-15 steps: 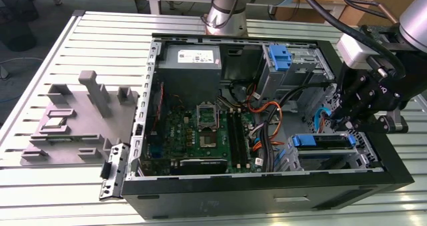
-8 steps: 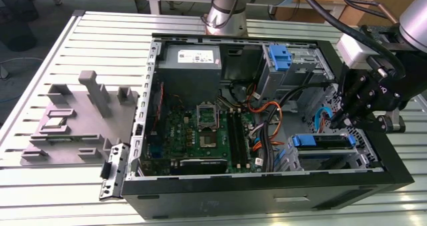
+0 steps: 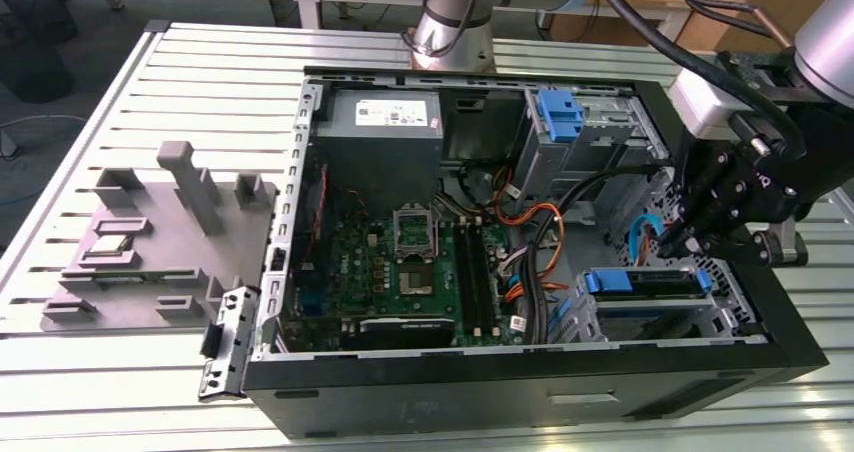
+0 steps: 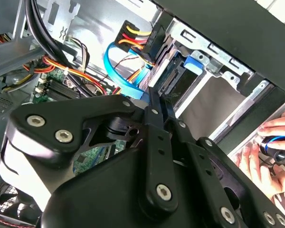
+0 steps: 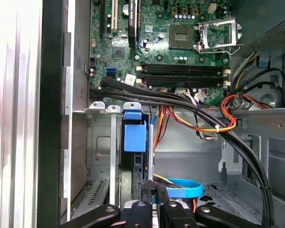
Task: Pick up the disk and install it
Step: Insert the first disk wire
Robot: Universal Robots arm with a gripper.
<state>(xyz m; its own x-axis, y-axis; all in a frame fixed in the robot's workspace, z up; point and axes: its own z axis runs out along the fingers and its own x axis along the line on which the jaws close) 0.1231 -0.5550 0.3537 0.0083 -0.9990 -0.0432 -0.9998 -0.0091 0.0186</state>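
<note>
Slatted metal table [image 3: 120,372]; on it an open black computer case [image 3: 534,382] lying on its side. Robot arm [image 3: 447,17] rises behind the case. Grey moulded fixture [image 3: 147,242] sits on the table at the exterior view's left, just beside the case. Inside the case: green motherboard [image 3: 400,262]; grey power supply box [image 3: 387,117] with a white sticker, print too small to make out. Tall blue latch piece [image 3: 561,112] stands at the far drive cage. The disk [image 3: 643,282] sits in the near drive cage at the exterior view's right, blue frame facing up; in the first wrist view its blue tab [image 5: 134,135] stands between the cage rails. No label text can be made out on it. Gripper [image 3: 681,244] hangs just above that cage, close to the disk; contact can't be judged. In both wrist views the black fingers [image 5: 145,192] lie pressed close together, narrow, with nothing seen between them. Flat blue data cable [image 4: 118,71] and orange-yellow-red wires [image 5: 204,126] run beside the cage. A person's hand [image 4: 263,159] rests outside the case.
</note>
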